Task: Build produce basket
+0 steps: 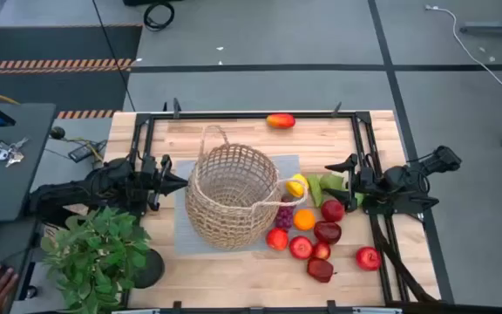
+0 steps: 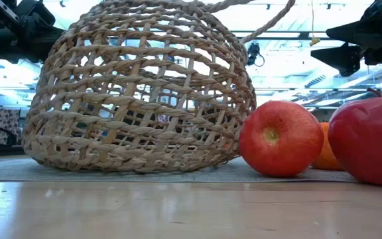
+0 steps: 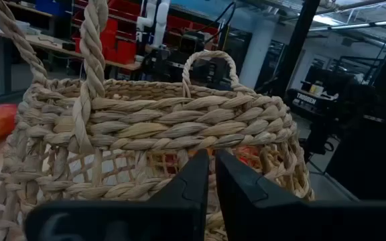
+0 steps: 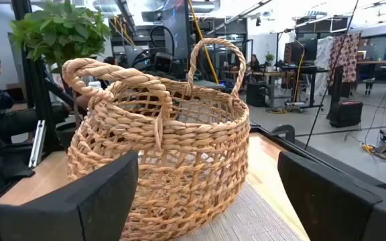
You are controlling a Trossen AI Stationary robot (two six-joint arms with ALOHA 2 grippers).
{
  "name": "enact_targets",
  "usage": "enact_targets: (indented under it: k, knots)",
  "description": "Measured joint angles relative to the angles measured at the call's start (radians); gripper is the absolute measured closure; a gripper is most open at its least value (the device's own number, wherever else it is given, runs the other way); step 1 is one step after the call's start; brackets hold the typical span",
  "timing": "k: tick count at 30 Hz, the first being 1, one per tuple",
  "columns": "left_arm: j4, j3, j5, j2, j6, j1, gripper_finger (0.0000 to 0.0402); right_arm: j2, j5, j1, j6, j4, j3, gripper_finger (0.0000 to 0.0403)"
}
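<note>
Although the task was to fill it, the basket (image 1: 232,196) stood empty in the high view, on a grey mat (image 1: 181,234) at the middle of the table (image 1: 234,275), with the produce (image 1: 316,235) heaped on the mat and bare wood just beside it toward the right edge: red apples, an orange (image 1: 304,219), a lemon (image 1: 296,185), grapes (image 1: 283,216) and green pears (image 1: 323,187). One apple (image 1: 368,257) lay apart nearer the right edge and a mango (image 1: 280,120) lay alone at the far edge. A potted plant (image 1: 98,253) stood at the near left corner. The left gripper (image 1: 174,182) pointed at the basket's left side and the right gripper (image 1: 332,167) hung over the pears; both carried nothing. In the low view, the basket's weave showed no fruit inside; an apple (image 2: 280,138) sat just beside its base. In the left wrist view, the left gripper (image 3: 212,175) had its fingers pressed together, empty, near the basket wall (image 3: 173,140). In the right wrist view, the right gripper (image 4: 210,194) had its fingers spread wide, holding nothing, facing the basket (image 4: 159,147); a person sat beyond the table. Judgement: nothing was loaded yet; every fruit remained to be moved.
</note>
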State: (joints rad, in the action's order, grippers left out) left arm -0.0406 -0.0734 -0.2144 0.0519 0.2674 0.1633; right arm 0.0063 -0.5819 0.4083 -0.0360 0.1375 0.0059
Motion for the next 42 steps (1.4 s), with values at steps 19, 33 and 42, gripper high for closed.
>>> enact_targets:
  k: [19, 33, 42]
  knots:
    - [0.0, 0.0, 0.0, 0.0, 0.0, 0.0, 0.0369, 0.0, 0.0, 0.0, 0.0, 0.0, 0.0, 0.0041]
    - [0.0, 0.0, 0.0, 0.0, 0.0, 0.0, 0.0366, 0.0, 0.0, 0.0, 0.0, 0.0, 0.0, 0.0041]
    - [0.0, 0.0, 0.0, 0.0, 0.0, 0.0, 0.0373, 0.0, 0.0, 0.0, 0.0, 0.0, 0.0, 0.0041]
